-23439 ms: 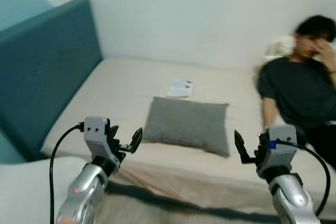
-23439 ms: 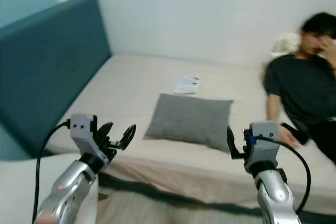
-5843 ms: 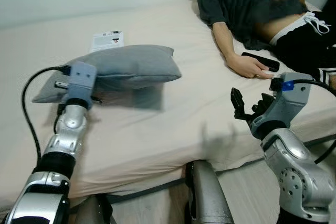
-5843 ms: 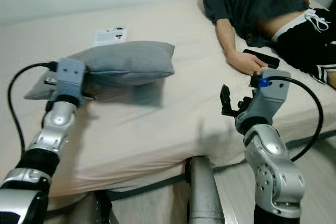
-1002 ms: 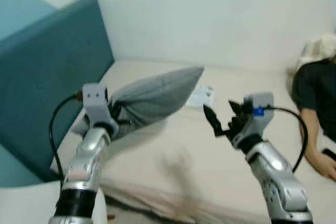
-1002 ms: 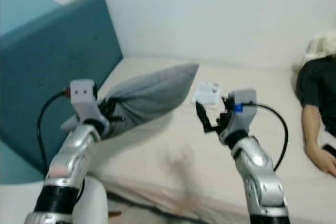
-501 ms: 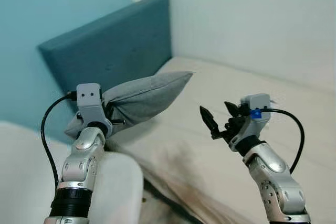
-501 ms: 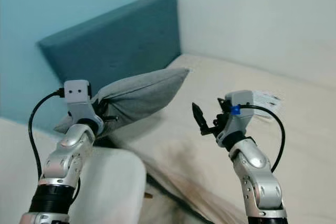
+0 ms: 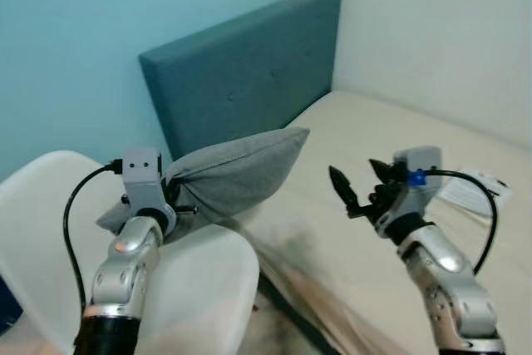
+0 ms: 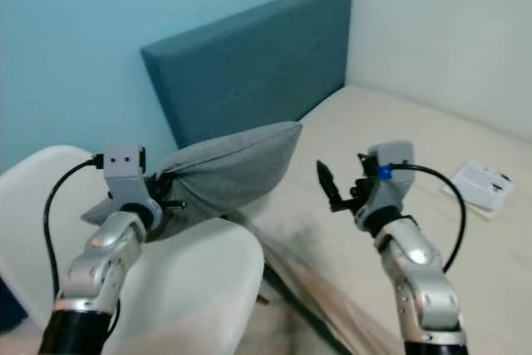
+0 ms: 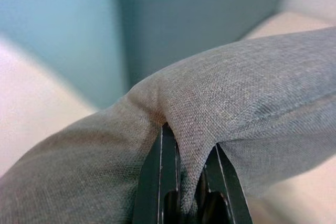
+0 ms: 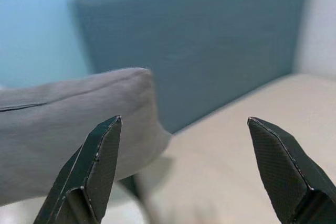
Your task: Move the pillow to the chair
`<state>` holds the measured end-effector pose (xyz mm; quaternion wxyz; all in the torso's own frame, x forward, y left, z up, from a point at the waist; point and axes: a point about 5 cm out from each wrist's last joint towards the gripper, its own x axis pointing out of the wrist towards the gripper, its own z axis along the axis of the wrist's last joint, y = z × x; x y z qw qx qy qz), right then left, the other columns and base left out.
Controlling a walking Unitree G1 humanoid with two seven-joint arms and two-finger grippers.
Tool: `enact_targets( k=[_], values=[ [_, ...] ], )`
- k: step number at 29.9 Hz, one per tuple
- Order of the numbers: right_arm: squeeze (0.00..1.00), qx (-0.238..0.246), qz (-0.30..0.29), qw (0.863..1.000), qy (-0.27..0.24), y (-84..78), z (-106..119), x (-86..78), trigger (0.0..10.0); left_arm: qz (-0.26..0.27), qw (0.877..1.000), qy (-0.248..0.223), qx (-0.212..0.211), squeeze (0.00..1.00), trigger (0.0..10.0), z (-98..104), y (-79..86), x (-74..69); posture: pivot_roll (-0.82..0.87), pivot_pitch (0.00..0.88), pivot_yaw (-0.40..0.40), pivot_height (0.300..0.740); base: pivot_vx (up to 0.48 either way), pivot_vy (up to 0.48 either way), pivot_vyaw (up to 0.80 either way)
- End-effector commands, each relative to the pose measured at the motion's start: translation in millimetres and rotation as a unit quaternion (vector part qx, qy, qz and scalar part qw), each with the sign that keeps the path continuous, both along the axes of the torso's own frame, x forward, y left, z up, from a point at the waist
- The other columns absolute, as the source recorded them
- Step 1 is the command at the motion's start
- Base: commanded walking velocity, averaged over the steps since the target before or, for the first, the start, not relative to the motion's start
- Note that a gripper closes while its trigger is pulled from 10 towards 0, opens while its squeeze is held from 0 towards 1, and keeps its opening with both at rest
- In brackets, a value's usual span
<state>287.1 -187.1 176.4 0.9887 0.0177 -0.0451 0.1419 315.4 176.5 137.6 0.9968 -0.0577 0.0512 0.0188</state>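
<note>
The grey pillow hangs in the air, pinched at one end by my left gripper, which is shut on its fabric. In the left wrist view the two black fingers clamp a fold of the pillow. It hovers just above the white chair at the lower left, with its free corner pointing toward the bed. My right gripper is held up over the bed's edge, open and holding nothing; its wrist view has the pillow beyond the spread fingers.
A teal headboard stands behind the pillow against a light blue wall. The beige bed stretches to the right, with a white booklet lying on it. Light floor shows between chair and bed.
The camera has swung left, so the white chair now fills the lower left and the headboard sits further right. The pillow stays in my left gripper, now over the chair.
</note>
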Motion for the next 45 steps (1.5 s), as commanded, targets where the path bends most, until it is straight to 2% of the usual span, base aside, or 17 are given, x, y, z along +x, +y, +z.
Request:
enact_targets(
  k=[1,3,4,7,17,22,23,28,38,45],
  values=[
    [0.00,0.000,0.005,1.000,0.008,-0.2,-3.1,-0.8,10.0,0.004,1.000,-0.023,0.001,0.00,10.0,12.7,0.5,-1.9,-0.10,0.015,0.052,0.740,0.000,0.000,0.78],
    [0.00,-0.001,0.004,1.000,0.008,-1.6,-2.7,-0.6,10.0,0.000,1.000,-0.013,0.000,0.00,10.0,10.8,-3.4,-3.9,-0.10,0.015,0.052,0.740,0.000,0.000,0.78],
    [0.00,-0.004,0.003,1.000,0.008,-3.1,-2.0,-0.1,10.0,-0.006,1.000,0.007,-0.005,0.00,10.0,6.7,-10.1,-7.8,-0.10,0.015,0.052,0.740,0.000,0.000,0.78],
    [0.00,-0.006,0.002,1.000,0.009,-3.7,-1.6,0.6,10.0,-0.010,1.000,0.017,-0.012,0.00,10.0,4.2,-14.3,-9.7,-0.10,0.014,0.047,0.740,0.000,0.000,0.78],
    [0.00,-0.008,0.012,1.000,0.014,-1.0,-3.1,0.1,10.0,-0.015,0.999,0.028,-0.030,0.00,10.0,5.0,-15.4,-8.1,-0.10,0.011,0.044,0.740,0.000,0.000,0.78],
    [0.00,-0.019,0.006,0.999,0.028,-1.6,-7.5,1.4,10.0,-0.042,0.997,0.035,-0.048,0.00,10.0,3.9,-23.5,-7.5,-0.10,0.000,0.038,0.740,0.000,-0.050,0.77],
    [0.00,-0.010,-0.013,0.999,0.039,-4.9,-10.5,4.2,10.0,-0.056,0.996,0.043,-0.051,0.00,10.0,3.0,-28.5,-6.6,-0.10,0.000,0.038,0.740,0.000,-0.480,0.00],
    [0.00,-0.023,-0.034,0.997,0.068,-9.7,-16.9,7.9,10.0,-0.049,0.996,0.048,-0.055,0.00,10.0,2.2,-32.4,-5.5,-0.11,0.000,0.039,0.740,0.000,-0.384,0.00],
    [0.00,-0.022,-0.038,0.996,0.071,-10.3,-16.8,8.8,10.0,-0.044,0.996,0.051,-0.060,0.00,10.0,4.2,-32.1,-2.5,-0.11,0.000,0.037,0.740,0.000,0.000,0.00],
    [0.00,-0.032,-0.040,0.996,0.077,-7.5,-18.6,9.3,10.0,-0.048,0.996,0.034,-0.062,0.00,10.0,14.6,-31.4,8.4,-0.12,0.000,0.042,0.740,0.000,0.000,0.00]
  ],
)
